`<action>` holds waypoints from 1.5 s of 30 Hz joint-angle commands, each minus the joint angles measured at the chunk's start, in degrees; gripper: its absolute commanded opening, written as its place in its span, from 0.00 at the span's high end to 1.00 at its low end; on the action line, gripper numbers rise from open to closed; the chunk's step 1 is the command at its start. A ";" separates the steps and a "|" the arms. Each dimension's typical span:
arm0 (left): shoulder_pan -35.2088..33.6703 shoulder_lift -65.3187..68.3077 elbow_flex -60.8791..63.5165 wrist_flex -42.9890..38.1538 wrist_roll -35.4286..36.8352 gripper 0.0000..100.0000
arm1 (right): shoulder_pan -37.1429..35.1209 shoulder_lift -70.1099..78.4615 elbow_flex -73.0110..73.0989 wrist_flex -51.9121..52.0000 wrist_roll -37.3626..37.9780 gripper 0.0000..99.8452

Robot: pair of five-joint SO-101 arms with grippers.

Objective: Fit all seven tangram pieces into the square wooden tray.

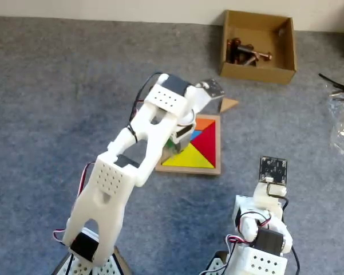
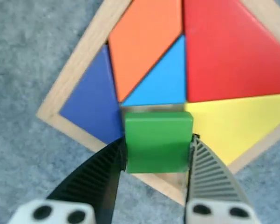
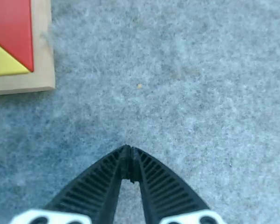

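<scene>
**Sixth piece going in**

The left claw (image 2: 157,141) clamps the green square (image 2: 158,126) at the gap in the tray (image 2: 77,65), beside five seated pieces (image 2: 233,46). A tan wedge (image 1: 229,104) outside may be the seventh. The right claw (image 3: 130,161), tips pressed together, hangs over the table (image 3: 200,93).

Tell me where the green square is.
In the left wrist view, the green square sits between the left gripper's fingers, at the tray's gap beside the yellow piece.

In the high view the left arm (image 1: 154,132) is covering the left edge of the square wooden tray (image 1: 219,150) and most of the green square (image 2: 158,140), while the left wrist view's edge is cutting off the red triangle (image 2: 228,51).
</scene>
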 commanded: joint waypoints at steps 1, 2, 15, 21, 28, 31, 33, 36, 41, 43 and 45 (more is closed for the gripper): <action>-1.71 -1.45 -1.01 -0.88 -0.09 0.88 | 0.92 -0.57 6.20 -1.71 -0.44 0.99; -1.63 -1.45 -1.01 -0.88 -0.09 0.86 | 0.92 -0.57 6.20 -1.71 -0.44 0.99; -1.36 -1.63 -1.01 -1.76 0.00 0.83 | 0.92 -0.57 6.20 -1.71 -0.44 0.99; -1.54 -1.80 -1.01 -1.41 4.40 0.76 | 0.92 -0.57 6.20 -1.71 -0.44 0.99; -1.71 -1.89 -1.01 -1.41 4.66 0.76 | 0.92 -0.57 6.20 -1.71 -0.44 0.99; -1.98 -1.98 -1.98 -1.41 4.66 0.77 | 0.92 -0.57 6.20 -1.71 -0.44 0.99; -2.07 -1.98 -4.88 -1.41 4.66 0.77 | 0.92 -0.57 6.20 -1.71 -0.44 0.99; -2.33 -1.98 -11.03 1.67 4.57 0.77 | 0.92 -0.57 6.20 -1.71 -0.44 0.99; -3.38 -1.80 -20.09 6.77 4.48 0.86 | 0.92 -0.57 6.20 -1.71 -0.44 0.99; -3.65 -1.89 -20.09 6.77 4.48 0.91 | 0.92 -0.57 6.20 -1.71 -0.44 0.99; -3.82 -1.71 -19.82 6.95 4.48 0.94 | 0.92 -0.57 6.20 -1.71 -0.44 0.99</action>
